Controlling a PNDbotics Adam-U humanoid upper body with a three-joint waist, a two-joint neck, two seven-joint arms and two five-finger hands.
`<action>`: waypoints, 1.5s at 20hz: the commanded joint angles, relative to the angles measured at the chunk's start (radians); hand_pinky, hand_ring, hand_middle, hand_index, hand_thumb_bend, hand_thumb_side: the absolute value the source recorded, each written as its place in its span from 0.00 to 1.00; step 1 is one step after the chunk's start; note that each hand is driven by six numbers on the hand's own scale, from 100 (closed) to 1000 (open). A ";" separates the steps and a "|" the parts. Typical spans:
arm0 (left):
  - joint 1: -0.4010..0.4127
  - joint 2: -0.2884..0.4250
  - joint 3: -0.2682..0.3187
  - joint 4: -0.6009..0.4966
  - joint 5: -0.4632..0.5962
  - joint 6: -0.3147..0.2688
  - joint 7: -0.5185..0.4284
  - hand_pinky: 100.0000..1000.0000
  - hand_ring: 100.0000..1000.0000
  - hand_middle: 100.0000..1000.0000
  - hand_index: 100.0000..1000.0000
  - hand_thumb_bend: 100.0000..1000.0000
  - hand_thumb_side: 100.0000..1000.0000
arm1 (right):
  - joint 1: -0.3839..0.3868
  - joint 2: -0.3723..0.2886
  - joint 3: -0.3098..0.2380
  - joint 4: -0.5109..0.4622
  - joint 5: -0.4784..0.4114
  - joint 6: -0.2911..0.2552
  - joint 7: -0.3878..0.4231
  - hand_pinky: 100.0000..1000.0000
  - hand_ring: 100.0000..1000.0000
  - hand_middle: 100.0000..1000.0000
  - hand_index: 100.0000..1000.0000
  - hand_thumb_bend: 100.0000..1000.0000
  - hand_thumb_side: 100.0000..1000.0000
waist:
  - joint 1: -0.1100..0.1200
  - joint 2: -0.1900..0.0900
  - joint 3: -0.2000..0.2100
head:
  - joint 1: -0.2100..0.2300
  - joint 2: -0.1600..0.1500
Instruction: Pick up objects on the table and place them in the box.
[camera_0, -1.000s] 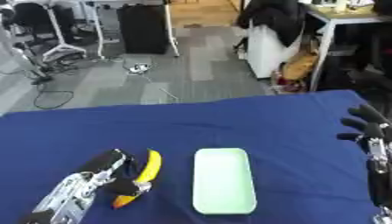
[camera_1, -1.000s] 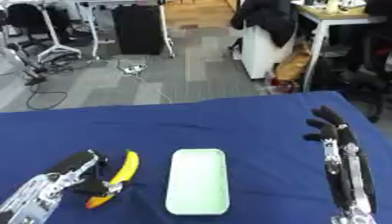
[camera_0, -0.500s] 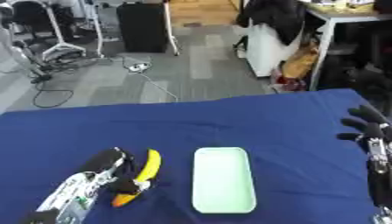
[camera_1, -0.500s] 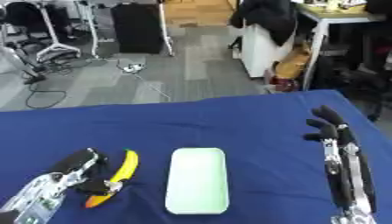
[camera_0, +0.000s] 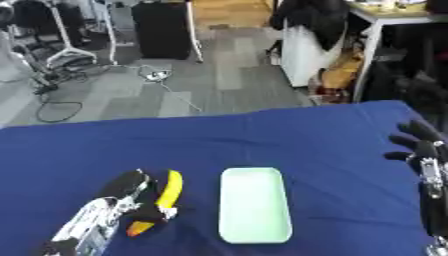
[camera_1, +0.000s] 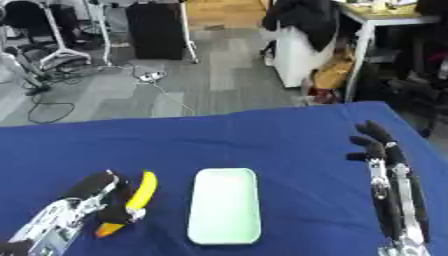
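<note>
A pale green oblong box (camera_0: 254, 204) lies flat on the blue table (camera_0: 289, 140), near its middle. Left of it lies a curved yellow object (camera_0: 169, 188) with an orange lower end. My left hand (camera_0: 98, 217), silver and black, comes in from the lower left and is around the yellow object, its thumb reaching across it. My right hand (camera_1: 392, 180) stands at the right edge with its fingers straight and pointing left, holding nothing.
The table's far edge (camera_0: 210, 118) runs across the middle of the view. Beyond it are grey floor, cables, chair bases, a black cabinet (camera_0: 162, 27) and a white desk with a dark jacket (camera_0: 306, 20).
</note>
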 joint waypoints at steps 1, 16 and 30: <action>-0.022 0.004 0.009 -0.001 -0.010 -0.004 0.004 0.50 0.34 0.39 0.58 0.34 0.59 | -0.023 -0.008 0.001 -0.016 0.000 -0.001 0.002 0.60 0.75 0.79 0.91 0.00 0.86 | -0.002 -0.010 -0.003 | -0.010 -0.014; -0.020 -0.010 0.015 0.027 -0.038 -0.006 0.013 0.49 0.33 0.40 0.58 0.33 0.58 | -0.022 -0.006 0.000 -0.018 0.000 -0.001 0.003 0.60 0.75 0.79 0.91 0.00 0.86 | -0.001 -0.004 -0.007 | -0.013 -0.018; -0.016 -0.012 0.024 0.011 -0.028 0.044 0.145 0.25 0.06 0.14 0.31 0.03 0.34 | -0.021 -0.006 -0.001 -0.018 0.000 0.000 0.003 0.60 0.75 0.79 0.91 0.00 0.86 | -0.002 -0.003 -0.005 | -0.016 -0.016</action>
